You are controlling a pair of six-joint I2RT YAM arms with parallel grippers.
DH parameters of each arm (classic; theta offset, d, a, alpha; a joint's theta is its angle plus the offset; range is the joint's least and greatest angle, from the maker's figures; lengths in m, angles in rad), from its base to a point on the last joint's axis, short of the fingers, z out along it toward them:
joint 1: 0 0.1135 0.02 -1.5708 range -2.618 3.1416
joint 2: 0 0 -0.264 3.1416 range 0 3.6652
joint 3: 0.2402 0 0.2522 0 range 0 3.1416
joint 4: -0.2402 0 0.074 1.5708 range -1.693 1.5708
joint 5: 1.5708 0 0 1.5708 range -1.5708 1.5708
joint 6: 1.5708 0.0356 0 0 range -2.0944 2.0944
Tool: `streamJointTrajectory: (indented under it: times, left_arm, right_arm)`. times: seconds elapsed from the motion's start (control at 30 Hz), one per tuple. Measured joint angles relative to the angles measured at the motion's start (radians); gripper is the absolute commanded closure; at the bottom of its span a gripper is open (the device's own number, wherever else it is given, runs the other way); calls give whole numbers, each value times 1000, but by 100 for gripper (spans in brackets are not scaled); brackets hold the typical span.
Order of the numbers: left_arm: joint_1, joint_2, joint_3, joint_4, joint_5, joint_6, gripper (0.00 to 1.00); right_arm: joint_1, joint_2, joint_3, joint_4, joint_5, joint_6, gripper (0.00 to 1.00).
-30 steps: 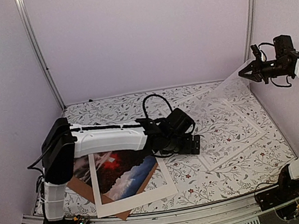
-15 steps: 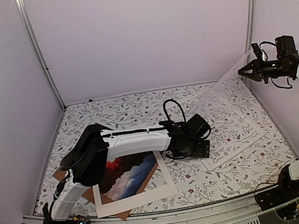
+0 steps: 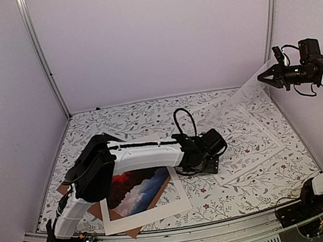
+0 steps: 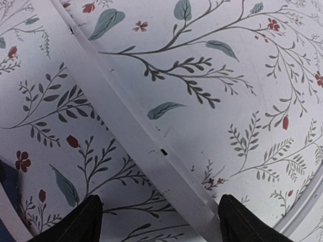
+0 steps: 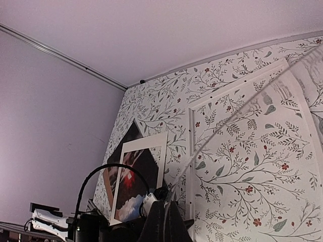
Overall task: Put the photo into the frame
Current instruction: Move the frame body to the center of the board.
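The left jaws are hanging spread low over the table (image 3: 118,118), straddling the white rim of the frame (image 4: 151,151), which is running slantwise between their tips. High above and well apart, the right jaws are pinching a clear sheet (image 3: 243,91) (it is bowing down toward the frame). The photo (image 3: 138,189) is lying just beside the left jaws, under a white mat (image 3: 146,217).

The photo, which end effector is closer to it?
Left. The left end effector sits low near the photo; the right end effector hangs high, far off, pinching a clear sheet.
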Motion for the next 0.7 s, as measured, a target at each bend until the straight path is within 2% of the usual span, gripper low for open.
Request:
streamJointTrajectory:
  times: [0.17, 0.43, 0.53, 0.7]
  left_arm:
    - [4, -111, -183, 33, -32, 1, 31]
    - [19, -330, -519, 90, -29, 24, 31]
    - [24, -378, -584, 100, -20, 45, 27]
    - [37, -441, -671, 142, 28, 86, 11]
  right_arm:
    - [12, 0, 6, -35, 34, -8, 100]
    - [100, 0, 68, -129, 95, -48, 100]
    - [130, 0, 95, -164, 105, -66, 100]
    - [181, 0, 142, -214, 123, -90, 100]
